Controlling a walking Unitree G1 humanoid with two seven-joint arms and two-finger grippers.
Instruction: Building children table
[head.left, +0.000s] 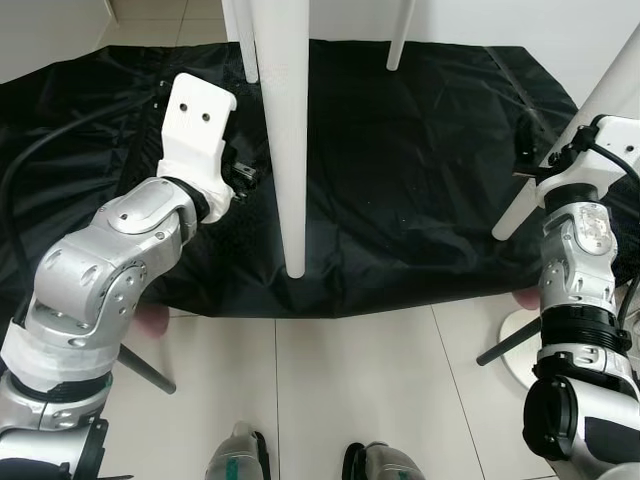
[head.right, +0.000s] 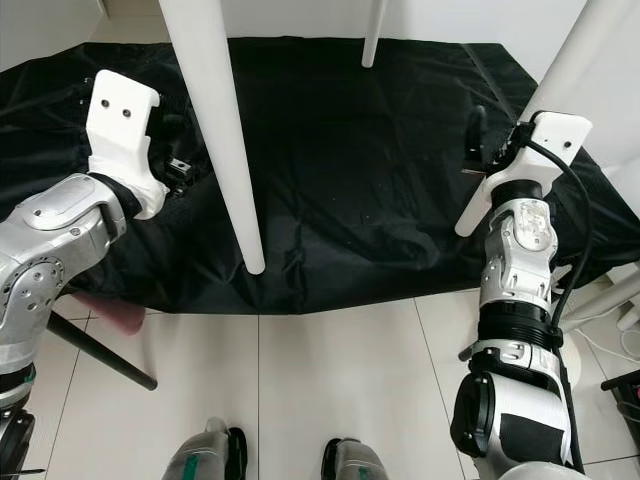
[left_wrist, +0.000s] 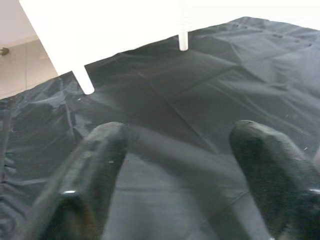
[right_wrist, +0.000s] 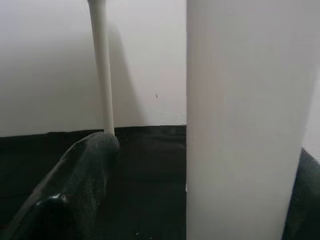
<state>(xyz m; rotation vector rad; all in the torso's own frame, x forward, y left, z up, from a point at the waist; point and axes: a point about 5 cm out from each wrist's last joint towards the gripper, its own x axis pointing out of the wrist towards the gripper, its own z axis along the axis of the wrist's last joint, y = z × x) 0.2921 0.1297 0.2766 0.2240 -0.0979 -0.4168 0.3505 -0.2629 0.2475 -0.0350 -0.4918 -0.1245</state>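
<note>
Steadying a white table leg (right_wrist: 235, 120) between right hand (head.right: 478, 135) fingers, spread around it. Left hand (left_wrist: 175, 170) wide, empty above black sheet (head.left: 400, 180). Next, probably closing firmly.

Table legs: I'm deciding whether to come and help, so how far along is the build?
Looks nearly done: four white legs point down from the table, the near leg standing on the black sheet. In hand: the right gripper straddles the right-hand leg, with a gap beside one finger; the left gripper hovers open over the sheet. Left: probably checking that leg; whether it is fixed cannot be told.
</note>
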